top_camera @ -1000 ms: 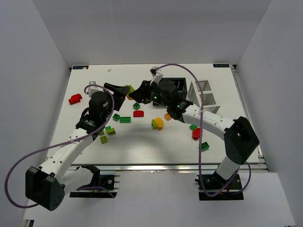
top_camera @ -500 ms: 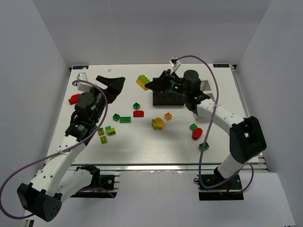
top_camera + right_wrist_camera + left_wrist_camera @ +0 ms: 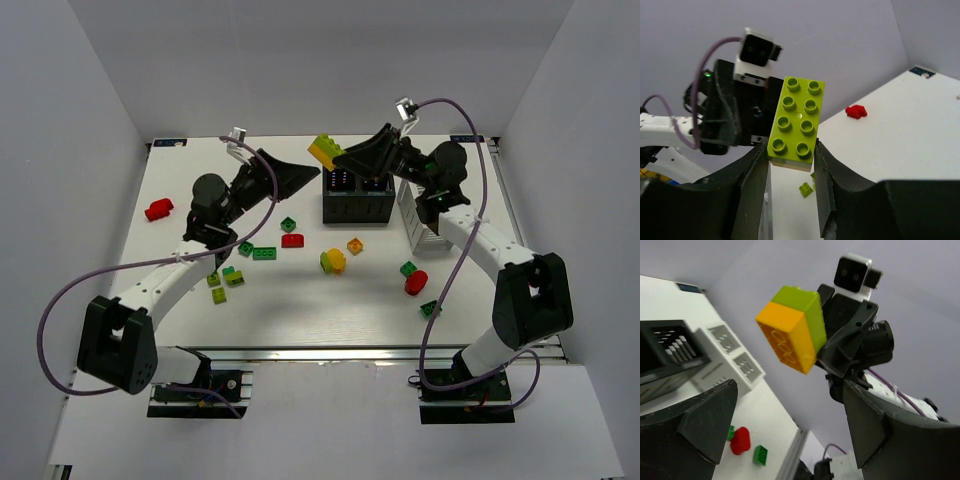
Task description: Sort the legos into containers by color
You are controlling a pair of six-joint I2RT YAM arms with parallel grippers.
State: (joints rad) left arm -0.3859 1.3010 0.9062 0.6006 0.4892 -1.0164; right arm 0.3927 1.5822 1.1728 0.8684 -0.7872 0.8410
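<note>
White arms (image 3: 160, 285), black jaws, purple cables (image 3: 421, 345)

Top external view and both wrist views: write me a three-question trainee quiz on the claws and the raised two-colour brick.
1. True or false: the left claw is shut on a brick.
2. Pick one. The lime-and-yellow stack is gripped by: A the right claw; B the left claw; C both claws at once.
3. Fill the gap. In the right wrist view, the stack's studded face is coloured ____.

Key: 1 false, its jaws stand wide open and empty; 2 A; 3 lime.
</note>
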